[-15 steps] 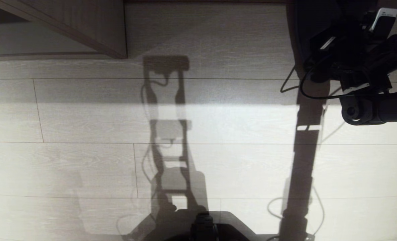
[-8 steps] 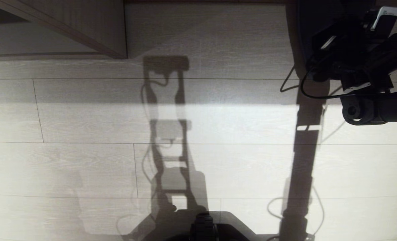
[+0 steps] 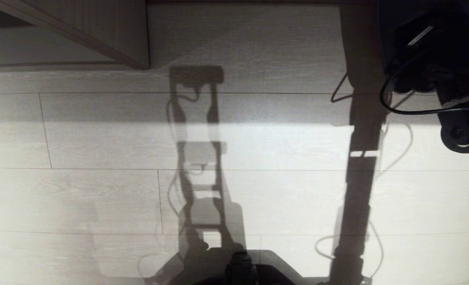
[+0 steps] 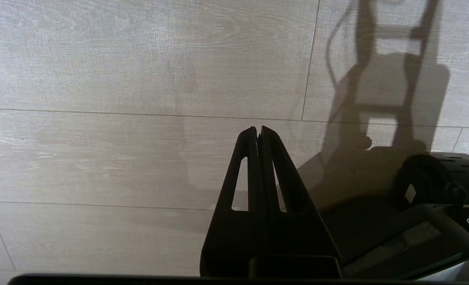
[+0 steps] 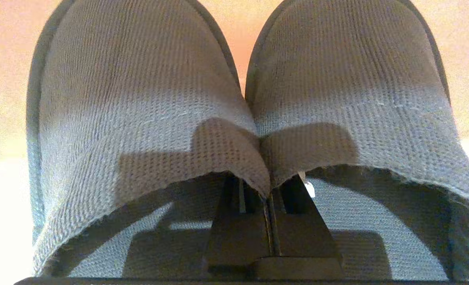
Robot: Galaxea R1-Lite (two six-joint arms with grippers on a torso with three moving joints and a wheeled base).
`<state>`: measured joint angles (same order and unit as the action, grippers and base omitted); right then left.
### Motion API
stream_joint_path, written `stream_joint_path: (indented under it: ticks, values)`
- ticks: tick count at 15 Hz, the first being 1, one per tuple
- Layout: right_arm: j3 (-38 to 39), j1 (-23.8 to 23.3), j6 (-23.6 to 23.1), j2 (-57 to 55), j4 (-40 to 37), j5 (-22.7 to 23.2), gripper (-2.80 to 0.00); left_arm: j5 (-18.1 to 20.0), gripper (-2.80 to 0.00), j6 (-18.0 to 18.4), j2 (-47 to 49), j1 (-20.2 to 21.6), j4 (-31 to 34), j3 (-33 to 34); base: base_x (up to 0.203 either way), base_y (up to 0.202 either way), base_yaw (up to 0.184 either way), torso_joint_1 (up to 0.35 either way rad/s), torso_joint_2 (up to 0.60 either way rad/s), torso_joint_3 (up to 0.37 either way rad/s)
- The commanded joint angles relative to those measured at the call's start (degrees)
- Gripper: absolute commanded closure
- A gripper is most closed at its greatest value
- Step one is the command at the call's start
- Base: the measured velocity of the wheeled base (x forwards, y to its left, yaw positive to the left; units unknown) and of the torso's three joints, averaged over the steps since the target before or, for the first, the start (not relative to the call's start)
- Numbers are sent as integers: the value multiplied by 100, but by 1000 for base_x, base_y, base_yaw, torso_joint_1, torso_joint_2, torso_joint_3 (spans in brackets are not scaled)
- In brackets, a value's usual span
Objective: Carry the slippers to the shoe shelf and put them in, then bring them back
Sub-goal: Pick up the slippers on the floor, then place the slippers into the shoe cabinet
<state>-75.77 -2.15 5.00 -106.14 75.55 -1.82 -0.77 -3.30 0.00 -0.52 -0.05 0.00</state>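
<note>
I am mid-carry: my right gripper is clenched on the slippers, pinching their two inner band edges together, so they hang side by side just ahead of my fingers. Grey woven uppers, dark rims. The shoe shelf may be the panel off to my left; which leg this is I cannot tell. My left gripper hangs shut, empty.

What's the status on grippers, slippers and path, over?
Right gripper shut on the slippers, pinching both inner band edges. Left gripper shut, empty, over bare floor. Shoe shelf at head view's upper left; nothing seen blocking.
</note>
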Motion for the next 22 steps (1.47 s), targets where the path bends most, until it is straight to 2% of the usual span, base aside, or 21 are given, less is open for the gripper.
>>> stream_joint_path:
  ticks: [1,7,11,13,17,22]
  values:
    - [390,-44,21,713,25,0,0,-11,0,-4,0,0,-3,0,0,0,0,0,0,0]
    - [659,-38,-85,950,-158,76,0,-11,0,-4,0,0,-3,0,0,0,0,0,0,0]
    - [2846,135,-517,2272,-1258,291,0,-11,0,-4,0,0,-3,0,0,0,0,0,0,0]
    - [3546,251,-610,2952,-1884,335,0,-11,0,-4,0,0,-3,0,0,0,0,0,0,0]
    - [4626,381,-822,4216,-2762,364,0,-11,0,-4,0,0,-3,0,0,0,0,0,0,0]
    - [5543,391,-942,5614,-3312,354,0,-11,0,-4,0,0,-3,0,0,0,0,0,0,0]
